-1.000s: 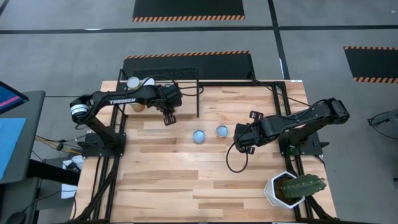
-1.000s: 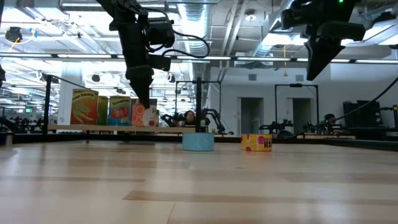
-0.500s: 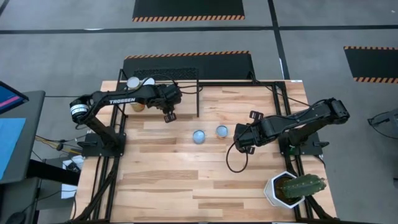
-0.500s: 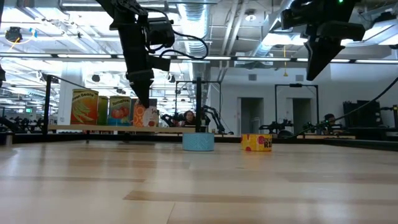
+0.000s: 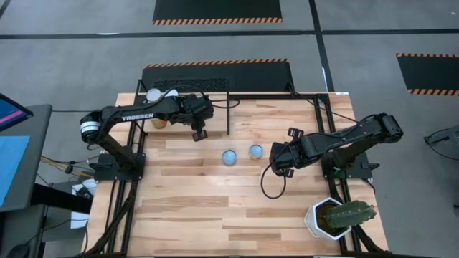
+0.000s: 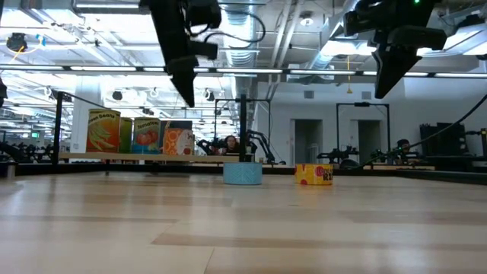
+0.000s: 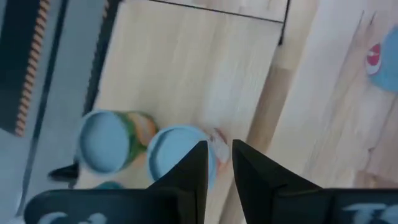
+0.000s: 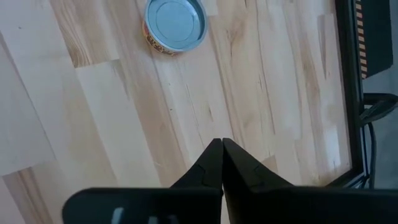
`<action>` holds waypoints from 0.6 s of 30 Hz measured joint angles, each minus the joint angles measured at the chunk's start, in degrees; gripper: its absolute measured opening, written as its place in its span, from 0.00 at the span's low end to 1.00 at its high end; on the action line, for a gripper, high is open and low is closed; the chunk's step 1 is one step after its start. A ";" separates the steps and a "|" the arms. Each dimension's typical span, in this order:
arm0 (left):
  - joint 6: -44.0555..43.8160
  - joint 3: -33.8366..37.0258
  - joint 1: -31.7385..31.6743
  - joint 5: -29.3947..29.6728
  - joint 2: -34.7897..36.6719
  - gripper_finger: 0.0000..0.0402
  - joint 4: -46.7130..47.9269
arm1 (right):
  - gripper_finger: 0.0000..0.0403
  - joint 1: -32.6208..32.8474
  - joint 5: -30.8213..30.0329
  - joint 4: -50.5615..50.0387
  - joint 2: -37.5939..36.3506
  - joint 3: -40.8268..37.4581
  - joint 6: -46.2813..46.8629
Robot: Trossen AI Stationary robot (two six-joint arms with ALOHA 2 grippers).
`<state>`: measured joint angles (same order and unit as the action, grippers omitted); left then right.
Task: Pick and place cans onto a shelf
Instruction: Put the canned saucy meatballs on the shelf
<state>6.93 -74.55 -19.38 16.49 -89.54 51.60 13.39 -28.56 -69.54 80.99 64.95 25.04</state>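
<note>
A: Planked tabletop (image 5: 215, 193) with the light-wood shelf (image 6: 152, 158) along its far edge. Tall cans (image 6: 133, 132) stand in a row on it; two flat cans (image 5: 242, 154) sit mid-tabletop.

B: And the arms?

A: Left gripper (image 7: 219, 163) hangs above the shelf cans, jaws slightly spread, empty. Right gripper (image 8: 222, 163) hovers near the flat cans, jaws pressed together.

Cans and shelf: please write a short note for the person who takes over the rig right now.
Left hand: slightly open, empty, above the shelf.
Right hand: shut, empty, raised over the table.
Done: several cans stand in a row on the shelf.
Left: blue can and yellow can wait mid-table, upright and apart. The blue one lies nearer the left hand.
</note>
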 joint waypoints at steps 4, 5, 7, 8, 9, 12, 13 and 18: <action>-0.49 -1.99 2.56 -0.30 0.08 0.15 1.32 | 0.05 0.00 0.00 0.00 0.00 0.00 0.00; 0.02 -1.91 2.99 -1.04 -0.05 0.15 2.16 | 0.06 0.00 0.00 0.01 0.00 0.00 0.00; 0.11 -1.68 3.60 -2.45 -1.00 0.15 2.63 | 0.06 0.00 0.00 0.01 0.00 0.00 0.00; 0.11 -0.99 3.69 -3.15 -1.45 0.15 2.29 | 0.06 0.00 0.00 0.02 0.00 0.00 0.00; 0.12 0.09 3.67 -3.69 -1.79 0.15 2.29 | 0.06 0.00 0.00 0.04 0.00 0.00 0.00; 0.97 3.94 3.47 -3.59 -2.58 0.15 -0.14 | 0.06 0.00 0.02 0.13 0.00 0.00 0.00; 1.13 5.23 3.39 -2.78 -2.56 0.15 -0.88 | 0.06 0.00 0.00 0.17 -0.02 0.00 0.00; 0.75 7.49 2.75 1.58 -2.49 0.15 -2.94 | 0.07 0.00 0.00 0.35 -0.02 0.00 0.00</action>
<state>7.69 -67.07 -16.63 18.07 -92.03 48.67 13.39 -28.56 -69.19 80.97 64.95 25.04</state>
